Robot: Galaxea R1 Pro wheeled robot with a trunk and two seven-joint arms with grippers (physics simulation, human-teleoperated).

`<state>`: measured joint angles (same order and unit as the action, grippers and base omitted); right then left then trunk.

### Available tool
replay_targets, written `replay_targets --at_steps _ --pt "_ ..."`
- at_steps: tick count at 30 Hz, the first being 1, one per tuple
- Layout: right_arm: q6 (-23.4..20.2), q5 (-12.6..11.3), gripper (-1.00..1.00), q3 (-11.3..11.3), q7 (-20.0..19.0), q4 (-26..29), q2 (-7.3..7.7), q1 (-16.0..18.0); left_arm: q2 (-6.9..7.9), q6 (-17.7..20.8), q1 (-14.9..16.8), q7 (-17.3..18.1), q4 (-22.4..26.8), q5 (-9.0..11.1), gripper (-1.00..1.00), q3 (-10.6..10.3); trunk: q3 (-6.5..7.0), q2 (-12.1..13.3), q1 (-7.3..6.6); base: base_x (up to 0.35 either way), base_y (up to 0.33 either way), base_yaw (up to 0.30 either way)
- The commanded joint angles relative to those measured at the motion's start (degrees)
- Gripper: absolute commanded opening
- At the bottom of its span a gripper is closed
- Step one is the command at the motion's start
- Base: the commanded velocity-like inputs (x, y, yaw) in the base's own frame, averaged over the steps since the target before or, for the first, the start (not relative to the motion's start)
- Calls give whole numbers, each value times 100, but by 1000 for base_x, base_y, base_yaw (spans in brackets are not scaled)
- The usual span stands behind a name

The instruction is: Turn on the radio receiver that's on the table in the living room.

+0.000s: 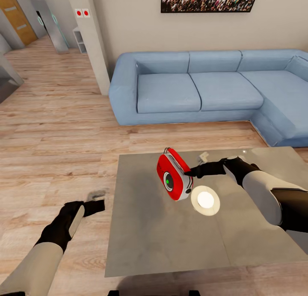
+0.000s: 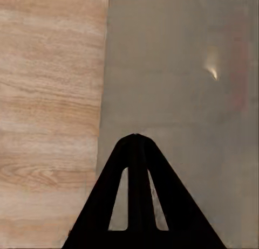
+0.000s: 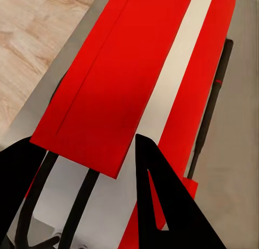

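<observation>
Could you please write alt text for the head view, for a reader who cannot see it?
The right gripper holds the red radio receiver lifted above the grey table. The left gripper hangs over the wood floor; a blue sofa stands behind.

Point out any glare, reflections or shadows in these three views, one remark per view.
Head view: a round white lamp reflection glares off the glossy table beside the radio receiver at the right gripper. Left wrist view: a small bright glint and a faint reddish smear on the grey top beyond the shut left gripper. Right wrist view: evenly lit, with the fingers as black silhouettes.
</observation>
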<state>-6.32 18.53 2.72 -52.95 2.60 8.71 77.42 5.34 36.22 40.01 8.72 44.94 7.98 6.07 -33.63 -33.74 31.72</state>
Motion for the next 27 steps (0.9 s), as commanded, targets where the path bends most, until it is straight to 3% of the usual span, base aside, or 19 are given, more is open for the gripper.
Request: replay_targets --at_steps 1,2,4,5,9,13,17,19,23,27 --pt "0 -25 -100 -87 7 4 -1 1 137 -19 1 -88 -192 21 -100 155 1 -1 -1 0 0 0" --pt "-1 -25 -100 -87 12 4 -1 1 289 -71 0 -143 -384 22 -100 280 1 -1 -1 0 0 0" --pt "-1 -25 -100 -87 55 4 -1 1 730 -517 -1 -214 -1057 43 -100 488 1 -1 -1 0 0 0" --pt "-1 -25 -100 -87 117 4 -1 1 847 -717 -1 -225 -1305 47 -100 526 1 -1 -1 0 0 0" --pt "-1 -24 -100 -87 503 -1 -7 1 1197 -1404 -2 -243 -2195 53 -100 601 1 -1 -1 0 0 0" --pt "-1 -30 -100 -89 726 -4 -9 1 1516 -2487 -2 -245 -3403 56 -100 615 1 -1 -1 0 0 0" --pt "-3 -45 -100 -92 766 -6 -9 1 1595 -3759 -10 -251 -4544 38 -100 611 1 -1 -1 0 0 0" --pt "-12 -49 -100 -93 801 -11 -9 1 1587 -4273 -173 -260 -4799 34 -100 607 1 -1 -1 0 0 0" --pt "-30 -51 -100 -91 1016 -13 -15 1 1498 -4662 -555 -275 -4917 39 -100 603 1 -1 -1 0 0 0" --pt "-40 -57 -100 -91 1321 -13 -18 1 1440 -4789 -655 -289 -4939 44 -100 605 1 -1 -1 0 0 0"
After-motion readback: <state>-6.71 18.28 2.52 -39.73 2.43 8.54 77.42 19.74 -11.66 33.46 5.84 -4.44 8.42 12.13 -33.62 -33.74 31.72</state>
